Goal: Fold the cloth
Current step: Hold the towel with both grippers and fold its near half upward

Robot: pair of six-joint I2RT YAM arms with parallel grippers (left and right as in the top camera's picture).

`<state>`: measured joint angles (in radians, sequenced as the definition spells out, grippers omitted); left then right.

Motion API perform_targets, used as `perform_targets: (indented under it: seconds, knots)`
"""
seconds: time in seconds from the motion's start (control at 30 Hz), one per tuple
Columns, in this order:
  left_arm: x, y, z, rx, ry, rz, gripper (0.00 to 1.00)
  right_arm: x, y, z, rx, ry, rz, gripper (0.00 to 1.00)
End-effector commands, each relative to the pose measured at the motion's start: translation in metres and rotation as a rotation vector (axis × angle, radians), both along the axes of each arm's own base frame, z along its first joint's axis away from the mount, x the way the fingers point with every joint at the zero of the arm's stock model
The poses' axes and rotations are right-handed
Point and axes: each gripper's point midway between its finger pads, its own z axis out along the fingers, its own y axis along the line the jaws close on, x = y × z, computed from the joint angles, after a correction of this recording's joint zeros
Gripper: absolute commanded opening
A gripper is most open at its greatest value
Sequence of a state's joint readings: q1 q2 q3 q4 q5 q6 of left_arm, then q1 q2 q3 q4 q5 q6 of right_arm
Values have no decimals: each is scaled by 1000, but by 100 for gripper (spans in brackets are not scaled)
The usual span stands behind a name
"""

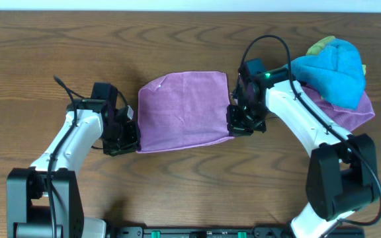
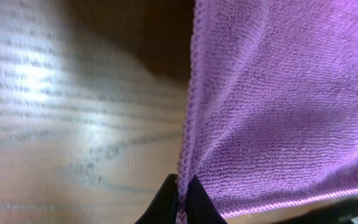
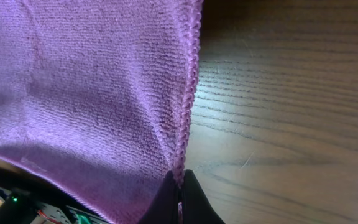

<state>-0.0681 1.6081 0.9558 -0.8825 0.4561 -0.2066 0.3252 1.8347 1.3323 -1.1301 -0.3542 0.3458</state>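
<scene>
Nearest me, left gripper (image 2: 180, 198) and right gripper (image 3: 179, 186) are each pinched tight on a near corner of the cloth (image 1: 184, 109), which lies spread mid-table. I'd lift both evenly with the edge taut and carry it toward 12 o'clock onto the far edge. No containers seen; a blue towel (image 1: 333, 66) sits heaped at 2 o'clock.

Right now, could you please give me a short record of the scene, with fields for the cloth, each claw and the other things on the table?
cloth: purple cloth, spread out between the arms, no fold visible
left claw: left claw shut on the cloth's near left corner
right claw: right claw shut on the cloth's near right corner
other things: blue cloth lying on a second purple cloth, yellow-green cloth behind them
surface: wooden table
</scene>
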Motion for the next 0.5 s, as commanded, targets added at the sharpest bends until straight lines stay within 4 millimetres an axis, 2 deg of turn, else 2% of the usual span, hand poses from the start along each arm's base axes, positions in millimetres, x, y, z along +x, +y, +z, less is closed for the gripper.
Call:
perform_targets:
  seconds: [0.0, 0.1, 0.17, 0.47]
  knots:
    - [-3, 3, 5, 9, 2, -15, 6, -7, 4, 0, -24, -7, 61, 2]
    - [-10, 3, 7, 10, 26, -15, 6, -16, 4, -1, -64, 6, 93, 2]
    - [-7, 1, 11, -1, 6, -13, 6, -13, 7, -2, -74, -18, 108, 2]
    - [33, -2, 30, -21, -168, 116, 6, 31, 25, -2, -21, -200, 70, 2]
